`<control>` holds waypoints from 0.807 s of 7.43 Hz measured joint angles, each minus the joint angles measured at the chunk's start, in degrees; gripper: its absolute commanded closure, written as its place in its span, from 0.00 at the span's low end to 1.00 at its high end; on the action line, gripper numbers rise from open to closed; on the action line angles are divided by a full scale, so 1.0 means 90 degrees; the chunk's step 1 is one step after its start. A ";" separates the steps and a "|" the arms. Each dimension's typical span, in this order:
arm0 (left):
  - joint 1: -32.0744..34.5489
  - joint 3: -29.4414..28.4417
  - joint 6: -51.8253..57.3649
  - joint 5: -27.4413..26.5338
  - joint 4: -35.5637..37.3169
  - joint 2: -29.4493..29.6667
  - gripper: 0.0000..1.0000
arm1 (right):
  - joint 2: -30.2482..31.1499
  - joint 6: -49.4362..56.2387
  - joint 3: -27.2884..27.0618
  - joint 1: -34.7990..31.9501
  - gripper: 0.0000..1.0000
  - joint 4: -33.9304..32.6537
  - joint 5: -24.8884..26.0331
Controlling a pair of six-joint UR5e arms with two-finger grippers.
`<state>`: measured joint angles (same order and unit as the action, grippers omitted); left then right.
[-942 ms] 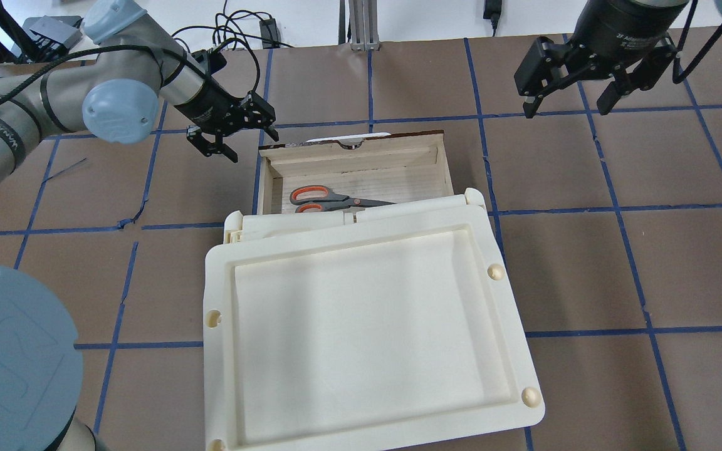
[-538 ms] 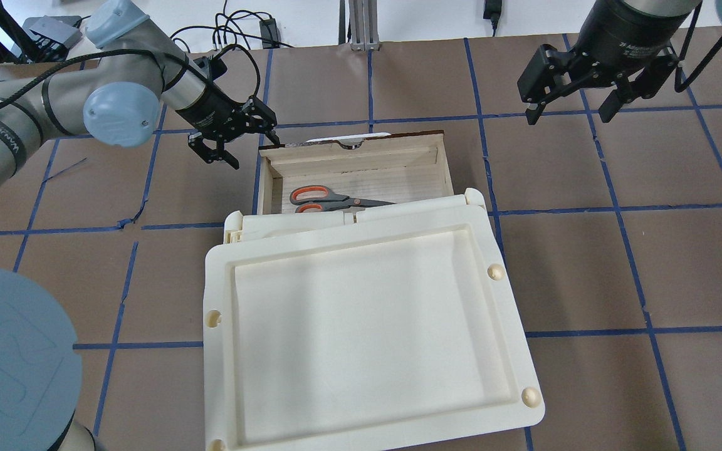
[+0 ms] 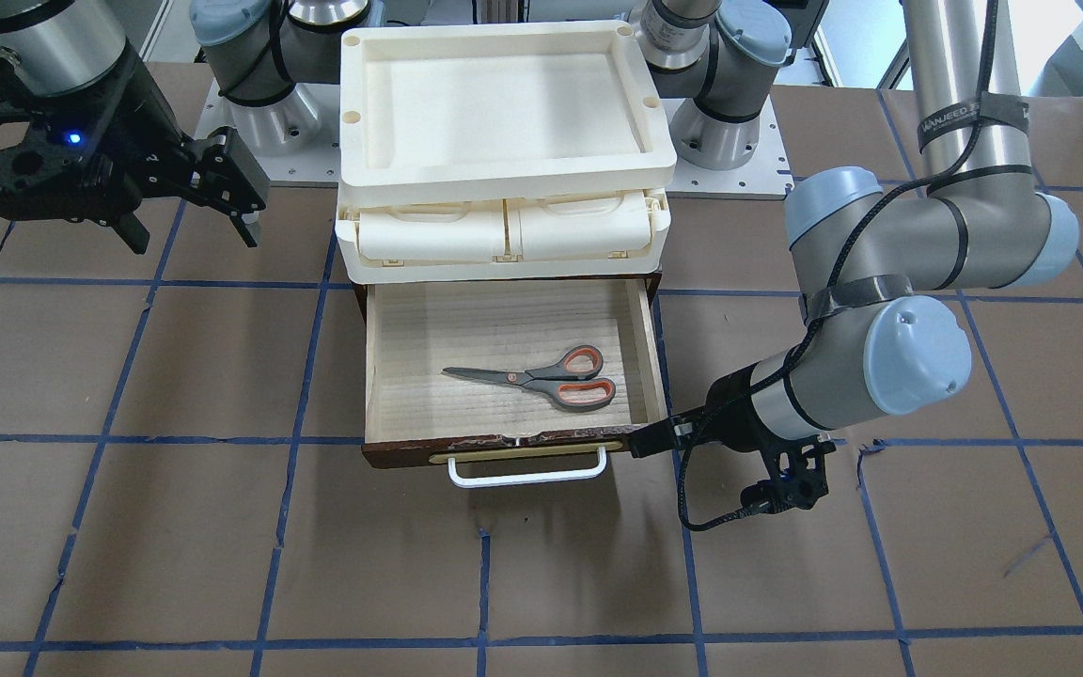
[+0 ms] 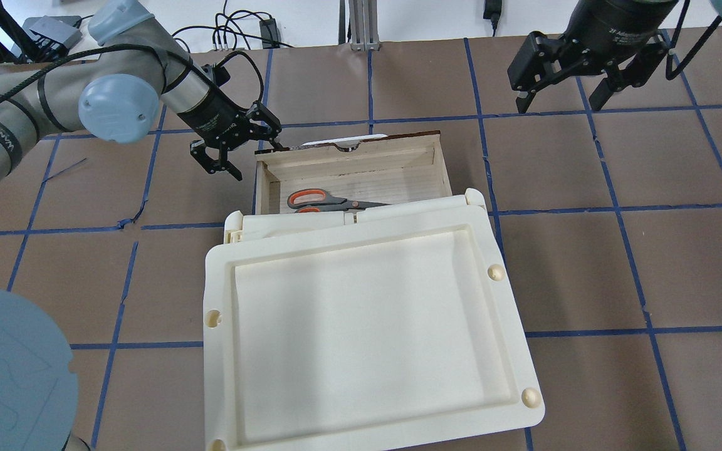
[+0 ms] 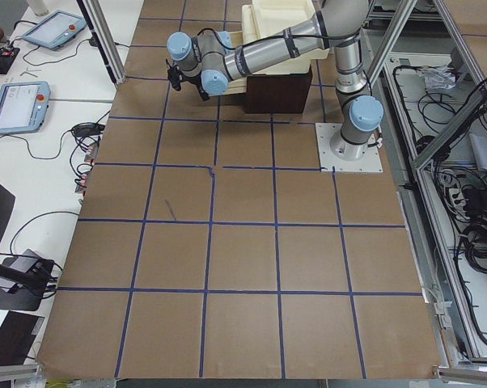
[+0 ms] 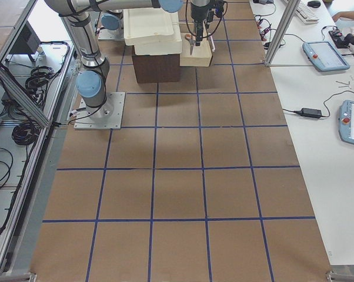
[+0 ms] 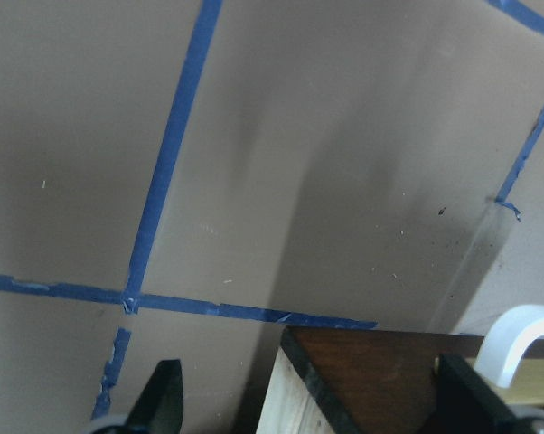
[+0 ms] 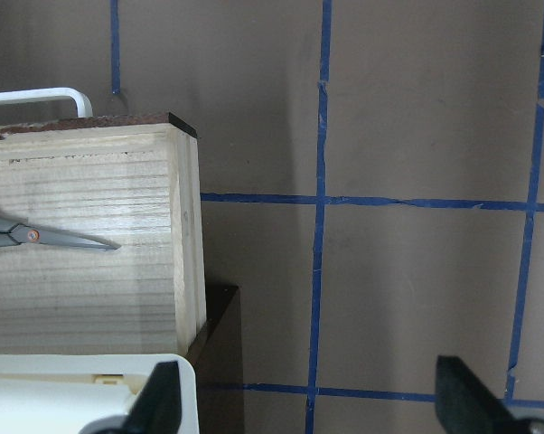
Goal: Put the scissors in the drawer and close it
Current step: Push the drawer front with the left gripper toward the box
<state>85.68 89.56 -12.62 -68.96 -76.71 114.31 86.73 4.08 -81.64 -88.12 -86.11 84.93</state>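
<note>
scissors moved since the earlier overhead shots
Yes, slightly: the scissors sit nearer the cream tray unit, their lower loop more hidden under its edge.

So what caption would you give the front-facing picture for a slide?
Scissors lie in the open drawer; the left hand sits open at its front corner, the right hand hovers aside.

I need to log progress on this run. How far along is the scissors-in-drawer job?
Done: the scissors lie inside the drawer. In hand: the open left claw sits at the drawer's front corner, seemingly to push. Left: the drawer, pulled out, needs closing. The right claw hangs open, aside.
</note>
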 measured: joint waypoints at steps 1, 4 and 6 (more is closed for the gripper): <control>0.0006 0.0000 -0.0009 0.0000 -0.0073 -0.0022 0.00 | -0.0070 0.0039 0.0067 -0.0002 0.00 -0.0011 -0.0007; 0.0021 0.0000 -0.0026 0.0005 -0.0332 -0.0090 0.00 | -0.0109 0.0072 0.0075 0.0004 0.00 0.0058 0.0014; 0.0021 0.0000 -0.0038 0.0003 -0.0431 -0.0143 0.00 | -0.0114 0.0074 0.0068 0.0005 0.00 0.0065 0.0070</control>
<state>85.87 89.56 -12.97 -68.93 -80.59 113.03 85.71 4.74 -81.02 -88.07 -85.53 85.56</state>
